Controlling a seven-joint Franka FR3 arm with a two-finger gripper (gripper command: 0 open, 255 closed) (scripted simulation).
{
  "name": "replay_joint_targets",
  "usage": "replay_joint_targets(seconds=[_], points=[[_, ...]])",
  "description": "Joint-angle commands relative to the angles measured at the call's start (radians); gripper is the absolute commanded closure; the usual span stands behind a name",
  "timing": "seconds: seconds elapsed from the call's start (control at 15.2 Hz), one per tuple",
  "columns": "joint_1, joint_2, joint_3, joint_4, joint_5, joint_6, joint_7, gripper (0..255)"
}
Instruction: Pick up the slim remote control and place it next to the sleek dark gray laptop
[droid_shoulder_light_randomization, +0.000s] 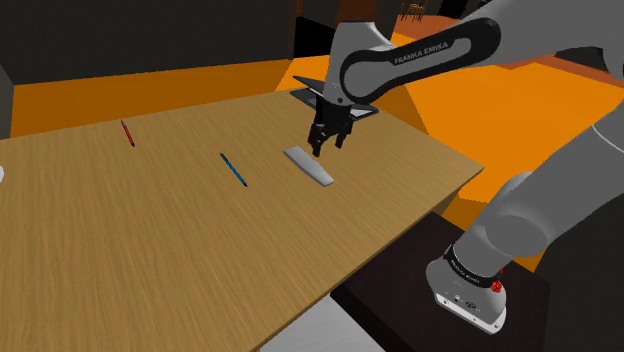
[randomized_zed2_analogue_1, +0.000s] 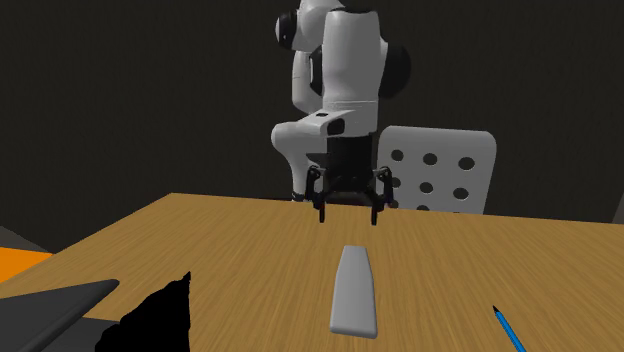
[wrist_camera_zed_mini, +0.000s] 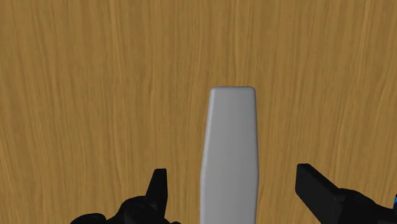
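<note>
Hovering over the wooden surface (droid_shoulder_light_randomization: 150, 230) with the gripper (droid_shoulder_light_randomization: 328, 150) pointed straight down, fingers spread wide, clasping nothing. Lying flat right below, one end between the fingers but untouched: the slim grey remote (droid_shoulder_light_randomization: 309, 166). Just beyond, at the surface's far edge in the shoulder view: the dark laptop (droid_shoulder_light_randomization: 303, 95). Off to that view's left, well apart: a blue pen (droid_shoulder_light_randomization: 233, 170) and a red pen (droid_shoulder_light_randomization: 128, 133).
</note>
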Motion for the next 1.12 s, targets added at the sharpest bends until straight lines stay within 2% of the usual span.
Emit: replay_joint_targets(seconds=[0.0, 0.2, 0.73, 1.06], points=[[-0.004, 0.084, 0.010, 0.038, -0.026, 0.047, 0.032, 0], [-0.004, 0.206, 0.019, 0.106, -0.071, 0.098, 0.083, 0], [0.000, 0.273, 0.017, 0.072, -0.093, 0.198, 0.099, 0], [0.000, 0.273, 0.017, 0.072, -0.093, 0.198, 0.099, 0]])
